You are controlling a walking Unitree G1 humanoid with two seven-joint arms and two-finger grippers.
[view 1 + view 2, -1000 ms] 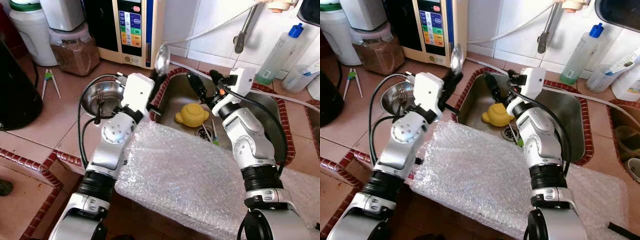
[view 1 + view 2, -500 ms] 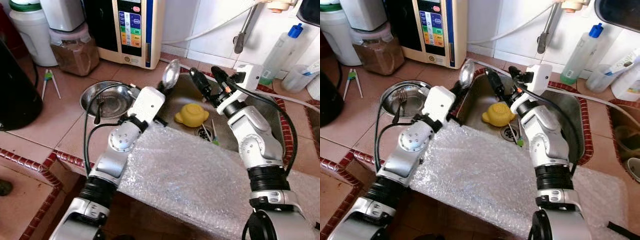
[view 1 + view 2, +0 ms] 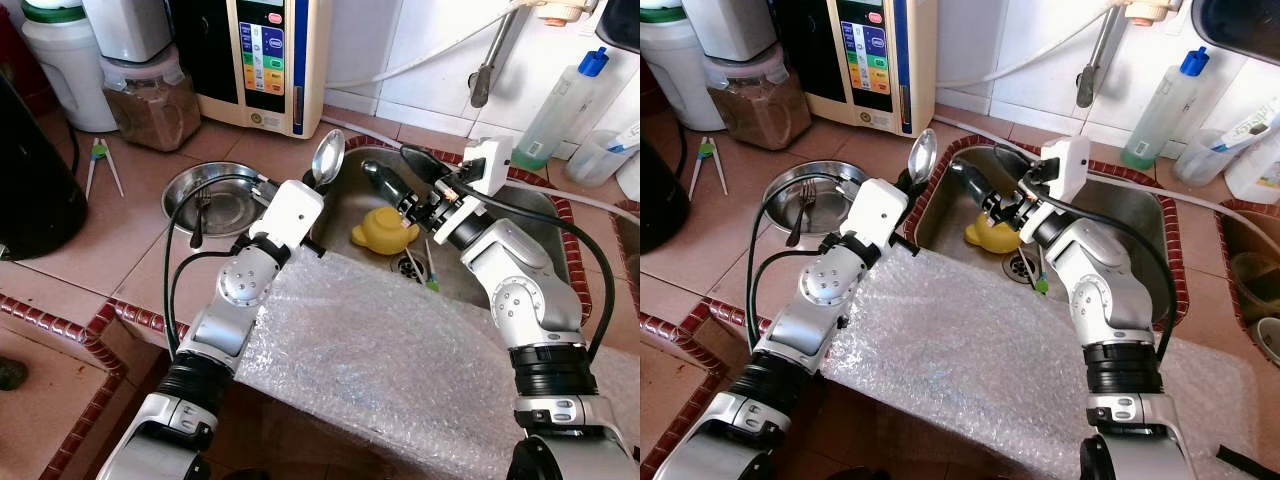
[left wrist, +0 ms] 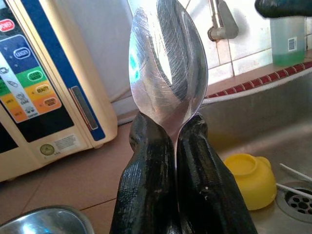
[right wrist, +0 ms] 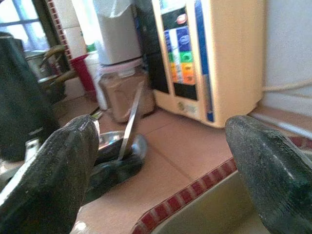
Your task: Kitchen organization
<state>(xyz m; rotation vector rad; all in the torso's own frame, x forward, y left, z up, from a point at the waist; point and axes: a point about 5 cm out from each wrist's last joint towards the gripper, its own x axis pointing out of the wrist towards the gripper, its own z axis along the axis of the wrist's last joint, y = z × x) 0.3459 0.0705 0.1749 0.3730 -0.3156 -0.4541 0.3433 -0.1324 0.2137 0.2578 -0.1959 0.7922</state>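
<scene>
A silver spoon (image 4: 168, 68), yellow cup (image 3: 384, 229), black fingers (image 4: 146, 190) and red-trimmed terracotta counter (image 3: 130, 255).

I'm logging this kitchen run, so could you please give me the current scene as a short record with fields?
left gripper: shut on spoon, bowl end up, at the sink's left rim
right gripper: open, over the sink, pointing toward the spoon
in sink: yellow cup beside the drain
on counter: steel bowl holding a fork
front edge: bubble wrap

Head stereo pair looking down at sink (image 3: 520, 250), wrist cameras close along grippers
</scene>
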